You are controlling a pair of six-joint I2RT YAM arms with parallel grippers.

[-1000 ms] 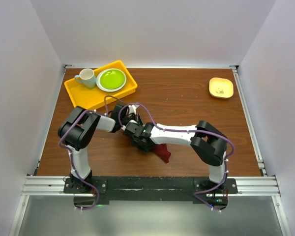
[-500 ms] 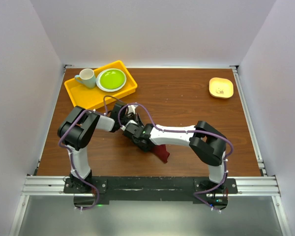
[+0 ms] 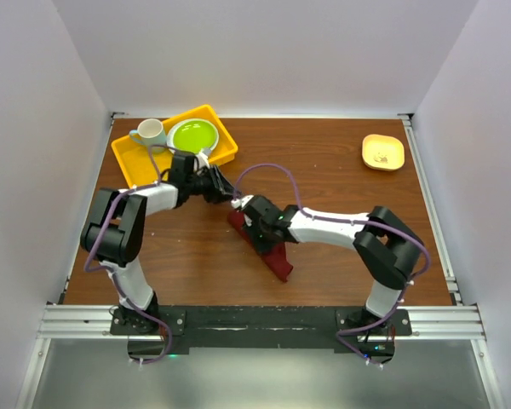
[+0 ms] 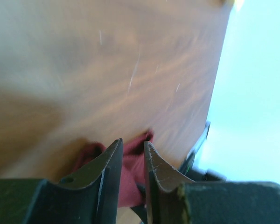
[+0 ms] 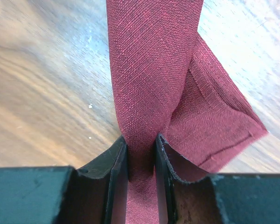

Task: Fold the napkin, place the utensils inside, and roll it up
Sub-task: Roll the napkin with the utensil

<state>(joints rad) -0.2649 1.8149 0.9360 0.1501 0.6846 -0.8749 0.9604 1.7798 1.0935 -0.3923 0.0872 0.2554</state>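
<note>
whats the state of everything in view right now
napkin: folded into a narrow band, pinched around the middle
right gripper: shut on the napkin
left gripper: slightly open, empty
mug: upright in the yellow tray
green plate: flat in the tray, bare
small yellow dish: right way up

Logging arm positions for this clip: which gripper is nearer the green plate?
Left. The left gripper is beside the yellow tray holding the green plate; the right gripper is farther away, past the tray's near corner, closed on the napkin.

1 napkin (image 3: 278, 261), 1 tray (image 3: 124, 154), 1 mug (image 3: 151, 133), 2 plates (image 3: 193, 136), 1 sm. dish (image 3: 382, 152), 1 table (image 3: 341, 183), 2 arms (L (image 3: 157, 198), R (image 3: 328, 228)).
</note>
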